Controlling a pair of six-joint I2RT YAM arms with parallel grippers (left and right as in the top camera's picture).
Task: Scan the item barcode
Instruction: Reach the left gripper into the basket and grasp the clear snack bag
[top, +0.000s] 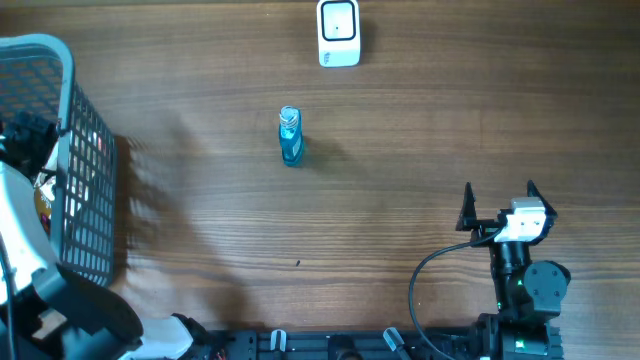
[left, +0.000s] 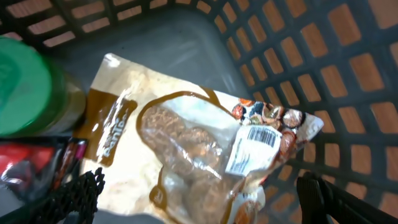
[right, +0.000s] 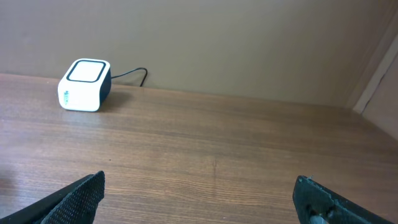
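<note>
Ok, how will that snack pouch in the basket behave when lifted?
Probably floppy: the snack pouch is thin, crinkled film, so it should sag around a pinch. Likely light, and glossy enough to slip. Its barcode label may curl.

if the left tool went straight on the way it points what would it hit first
Probably the snack bag lying in the basket, centred ahead of the open left tool; depth is unclear.
</note>
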